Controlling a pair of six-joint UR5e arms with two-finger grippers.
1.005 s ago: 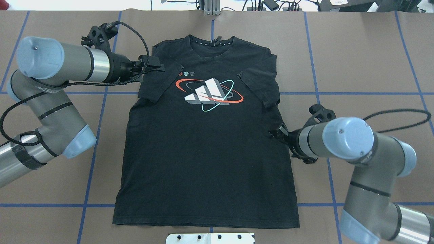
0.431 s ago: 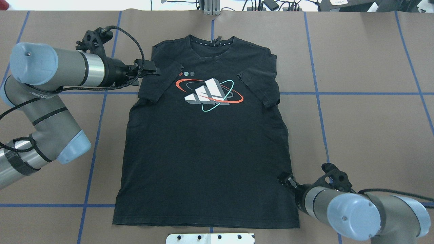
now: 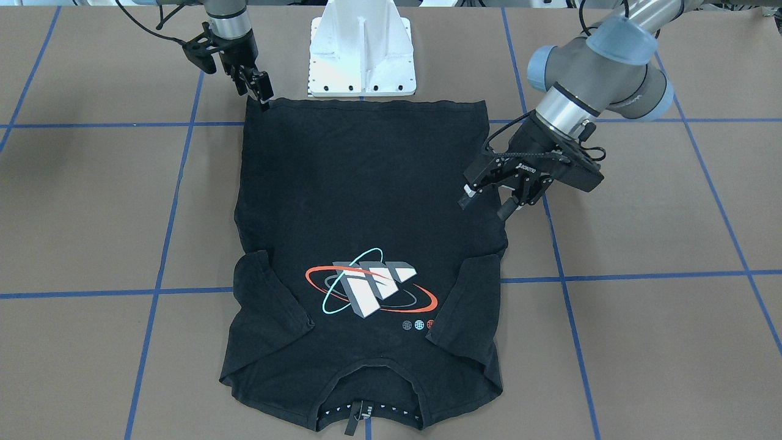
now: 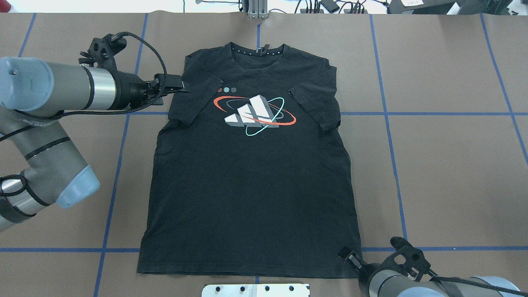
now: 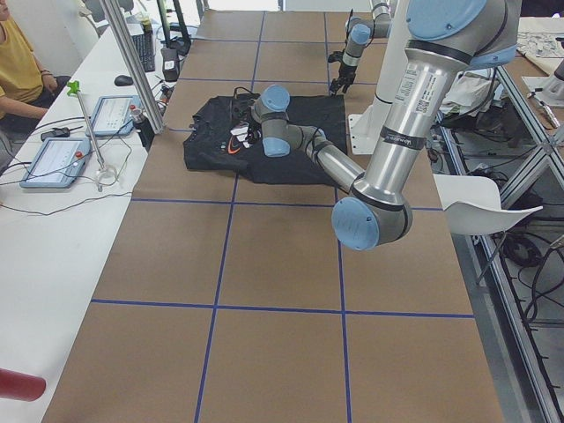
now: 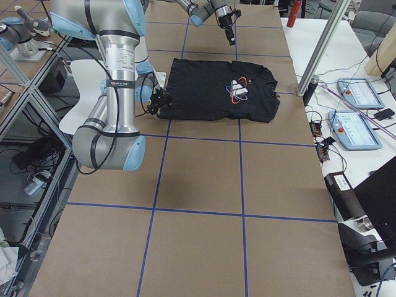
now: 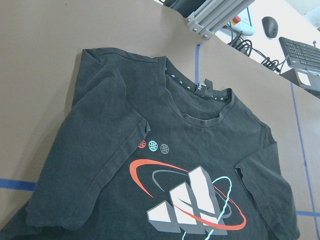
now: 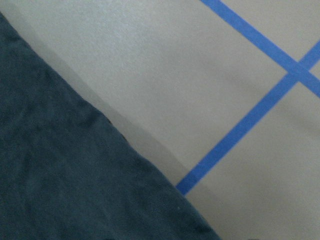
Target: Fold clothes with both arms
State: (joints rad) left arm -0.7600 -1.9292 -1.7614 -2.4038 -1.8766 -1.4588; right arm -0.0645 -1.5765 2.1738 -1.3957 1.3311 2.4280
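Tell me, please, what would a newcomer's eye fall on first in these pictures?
The black T-shirt lies flat mid-table, its red, teal and white chest graphic bright against the cloth. Next come the grippers flanking it: the left gripper open beside one side edge, the right gripper at a hem corner near the white base.

The only wording I can half make out from my console is small white lettering (image 3: 526, 166) on the body of the left gripper (image 3: 486, 206), seemingly ROBOTIQ. The shirt (image 3: 360, 183) carries a three-bar emblem (image 3: 369, 287) ringed in red and teal, without words. Print on the left arm (image 4: 45, 140) is too small for me to read.
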